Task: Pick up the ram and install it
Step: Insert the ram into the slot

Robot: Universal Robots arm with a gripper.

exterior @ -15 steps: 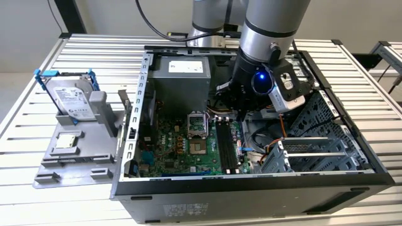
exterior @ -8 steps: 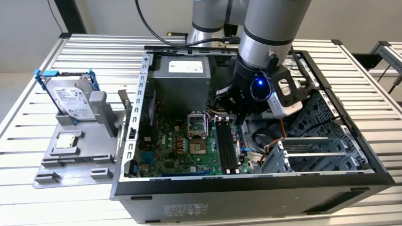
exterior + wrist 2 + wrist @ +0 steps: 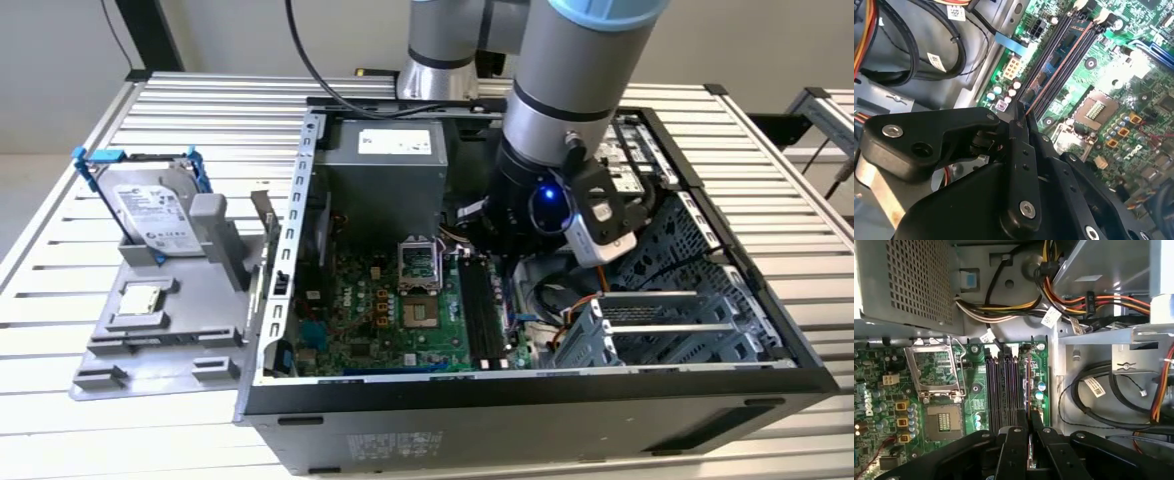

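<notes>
1. Black fingers [image 3: 1021, 165] fill the near part of both wrist views, drawn close together and clenched on the ram [image 3: 1066, 47], whose thin edge shows between them.
2. In the second wrist view the ram runs away from the fingertips as a long, dark board with a reddish edge, lying along the slots [image 3: 1051, 75] on the motherboard [image 3: 1134, 75].
3. Its long axis is parallel to the slots; it seems to sit in or just over the slot nearest the case wall, but I cannot tell whether it is seated.
4. In the first wrist view the gripper [image 3: 1027, 437] hangs straight over the outermost slot, the ram seen only as a pale sliver between the fingers, so the remaining travel looks to be straight down.
5. That view also shows the empty CPU socket [image 3: 936, 372] beside the slots and the cable bundle [image 3: 1019, 305] beyond them.
6. The exterior view shows what the wrist views cannot: the arm [image 3: 574, 100] reaching down into the open case [image 3: 534, 400], with a hard drive [image 3: 150, 205] in its blue frame standing well apart on the table [image 3: 80, 420], to the exterior view's left.
</notes>
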